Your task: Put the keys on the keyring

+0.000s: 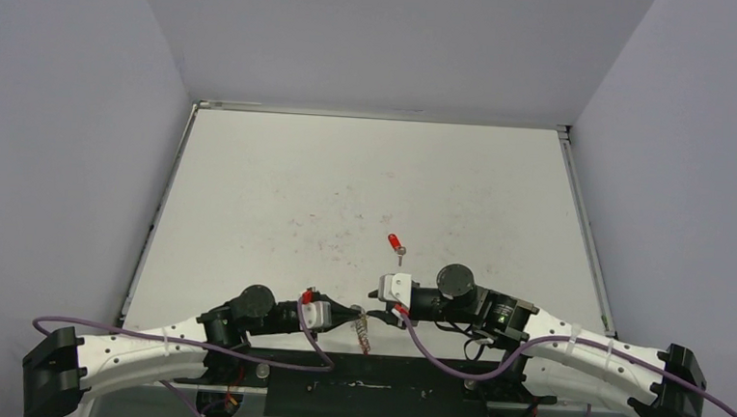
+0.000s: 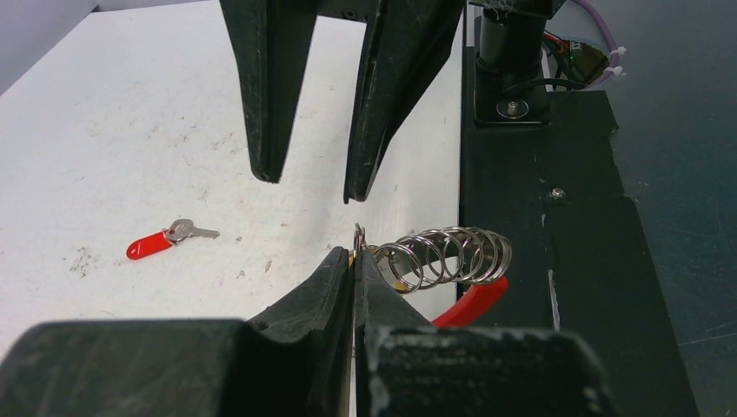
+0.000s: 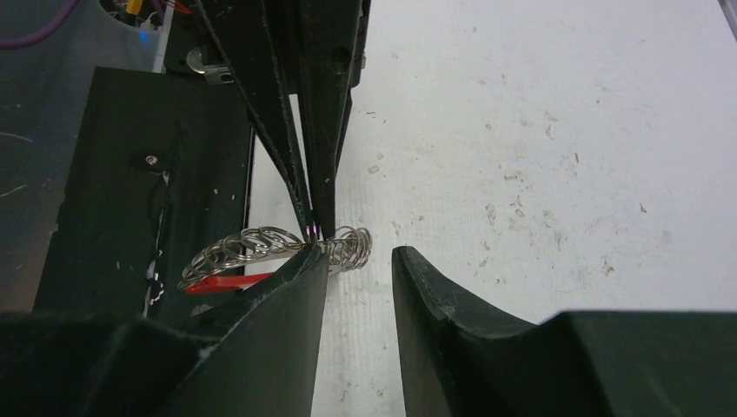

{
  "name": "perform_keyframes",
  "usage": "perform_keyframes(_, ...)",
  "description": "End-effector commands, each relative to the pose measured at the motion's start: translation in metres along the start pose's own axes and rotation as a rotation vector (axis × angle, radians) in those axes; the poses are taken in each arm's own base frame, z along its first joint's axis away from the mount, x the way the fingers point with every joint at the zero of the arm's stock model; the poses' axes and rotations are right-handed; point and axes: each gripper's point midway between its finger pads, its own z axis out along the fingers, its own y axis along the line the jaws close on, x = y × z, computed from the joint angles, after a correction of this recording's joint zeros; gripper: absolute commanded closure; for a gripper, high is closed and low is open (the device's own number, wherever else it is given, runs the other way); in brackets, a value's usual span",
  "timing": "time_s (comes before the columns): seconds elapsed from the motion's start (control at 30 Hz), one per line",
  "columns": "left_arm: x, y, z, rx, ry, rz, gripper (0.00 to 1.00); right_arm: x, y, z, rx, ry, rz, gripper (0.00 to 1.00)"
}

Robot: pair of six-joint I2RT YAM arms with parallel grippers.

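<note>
The keyring [image 2: 448,254], a coil of silver wire loops with a red sleeve [image 2: 474,300], hangs over the table's near edge. It also shows in the top view [image 1: 363,332] and the right wrist view [image 3: 252,246]. My left gripper [image 2: 355,254] is shut on one end loop of it. My right gripper [image 3: 358,259] is open, its fingers just above the coil and the tips of the left gripper [image 1: 354,314]. The red-headed key [image 2: 163,241] lies flat on the table, beyond the right gripper [image 1: 380,312]. The yellow-headed key is not clearly visible; only a yellow speck shows at the left jaws.
The white table [image 1: 348,169] is scuffed. The black base plate [image 2: 539,217] with bolts runs along the near edge, under the keyring. Grey walls stand on the left, right and back. Purple cables [image 1: 269,357] loop beside both arms.
</note>
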Motion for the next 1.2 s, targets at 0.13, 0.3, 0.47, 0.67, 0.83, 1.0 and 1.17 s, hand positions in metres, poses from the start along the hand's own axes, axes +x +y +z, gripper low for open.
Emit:
perform_keyframes(0.13,-0.03,0.002,0.004,0.003,-0.1,0.042,1.0,-0.013,0.011,0.008,-0.101,-0.072,-0.046,0.67)
perform_keyframes(0.3,-0.03,0.004,0.003,-0.005,-0.103,0.044,1.0,-0.009,0.015,0.009,-0.118,-0.068,-0.04,0.64)
perform_keyframes(0.47,-0.032,0.004,0.004,-0.004,-0.11,0.044,1.0,-0.001,0.015,0.016,-0.125,-0.046,-0.026,0.7)
perform_keyframes(0.67,-0.032,0.003,0.004,-0.001,-0.113,0.042,1.0,0.005,0.012,0.021,-0.115,-0.024,-0.019,0.85)
perform_keyframes(0.83,-0.032,0.004,0.004,-0.007,-0.113,0.041,1.0,0.003,0.011,0.019,-0.111,-0.028,-0.031,1.0)
perform_keyframes(1.0,-0.029,0.006,0.003,-0.022,-0.098,0.037,1.0,0.0,0.007,0.013,-0.078,-0.013,-0.019,1.0)
perform_keyframes(1.17,-0.026,0.015,-0.001,-0.078,-0.079,0.036,0.89,0.01,0.002,0.006,-0.08,0.151,0.037,1.0)
